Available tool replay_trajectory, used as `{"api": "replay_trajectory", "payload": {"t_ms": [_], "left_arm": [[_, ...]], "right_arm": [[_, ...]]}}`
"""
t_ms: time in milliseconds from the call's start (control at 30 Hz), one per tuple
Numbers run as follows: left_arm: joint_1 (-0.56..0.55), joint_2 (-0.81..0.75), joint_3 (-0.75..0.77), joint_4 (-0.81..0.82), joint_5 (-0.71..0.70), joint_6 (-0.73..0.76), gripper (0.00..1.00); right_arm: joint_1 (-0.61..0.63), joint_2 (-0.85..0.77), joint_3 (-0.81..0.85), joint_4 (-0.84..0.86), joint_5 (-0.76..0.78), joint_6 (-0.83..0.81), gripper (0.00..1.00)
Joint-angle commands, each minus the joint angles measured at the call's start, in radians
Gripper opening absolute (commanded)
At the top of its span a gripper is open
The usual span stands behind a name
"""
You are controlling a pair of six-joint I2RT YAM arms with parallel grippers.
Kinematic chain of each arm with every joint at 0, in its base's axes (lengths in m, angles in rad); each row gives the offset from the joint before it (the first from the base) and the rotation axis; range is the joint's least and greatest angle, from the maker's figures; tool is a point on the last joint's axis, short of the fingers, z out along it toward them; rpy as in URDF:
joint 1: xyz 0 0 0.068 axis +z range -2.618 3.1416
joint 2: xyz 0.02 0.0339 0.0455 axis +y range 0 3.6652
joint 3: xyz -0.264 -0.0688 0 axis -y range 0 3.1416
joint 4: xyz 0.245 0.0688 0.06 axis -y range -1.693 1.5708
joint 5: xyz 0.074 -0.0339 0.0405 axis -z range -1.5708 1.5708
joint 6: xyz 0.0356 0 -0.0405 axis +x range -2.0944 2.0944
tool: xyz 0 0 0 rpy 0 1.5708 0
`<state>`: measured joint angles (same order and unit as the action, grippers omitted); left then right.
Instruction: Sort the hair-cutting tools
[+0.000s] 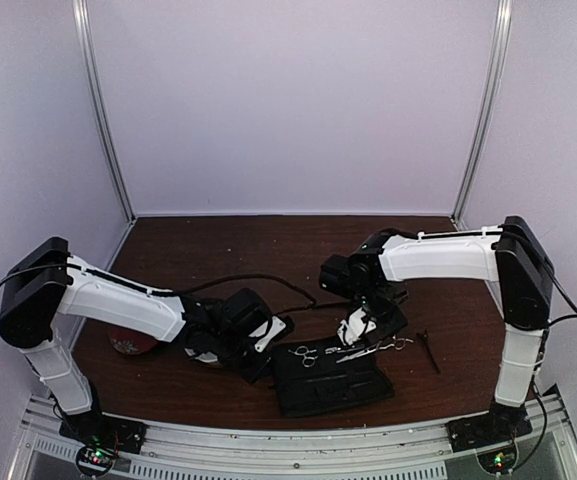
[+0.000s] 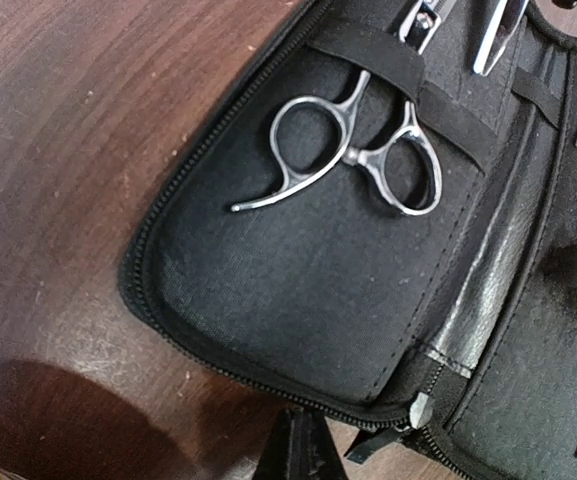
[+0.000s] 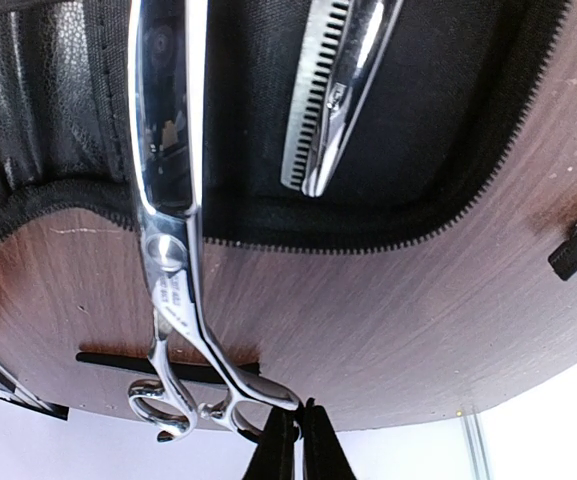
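A black pouch (image 1: pixel 333 388) lies open at the table's near middle. One pair of silver scissors (image 2: pixel 353 150) is tucked under a pouch strap, ring handles showing (image 1: pixel 305 353). A second pair of scissors (image 3: pixel 168 150) lies with its blade over the pouch edge (image 1: pixel 373 348), and my right gripper (image 3: pixel 298 425) is shut on its ring handle. The toothed blades of the tucked scissors (image 3: pixel 333 100) show inside the pouch. My left gripper (image 2: pixel 303 450) is shut on the pouch's zipper edge (image 2: pixel 268 385). A thin black stick (image 1: pixel 429 350) lies to the right of the pouch.
A red object (image 1: pixel 133 343) sits on the brown table under the left arm. A black cable (image 1: pixel 258 280) runs across the table between the arms. A zipper pull (image 2: pixel 420 410) lies at the pouch's left edge. White walls enclose three sides.
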<state>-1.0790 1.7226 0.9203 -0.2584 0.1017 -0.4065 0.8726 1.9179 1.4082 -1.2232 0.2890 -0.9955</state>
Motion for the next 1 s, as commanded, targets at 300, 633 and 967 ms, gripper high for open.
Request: {"api": "replay_trajectory", "payload": {"t_ms": [300,633,967], "left_arm": [[0.008,0.022,0.013,0.025,0.025,-0.011,0.00],[0.008,0.032,0.020,0.022,0.032,-0.010,0.00],[0.008,0.041,0.024,0.021,0.039,-0.009,0.00]], "right_arm": [[0.008,0.052,0.040,-0.016,-0.009,0.016,0.00],[0.022,0.042,0.059,-0.038,-0.023,0.021,0.00],[0.017,0.020,0.062,-0.049,-0.022,0.028,0.00]]}}
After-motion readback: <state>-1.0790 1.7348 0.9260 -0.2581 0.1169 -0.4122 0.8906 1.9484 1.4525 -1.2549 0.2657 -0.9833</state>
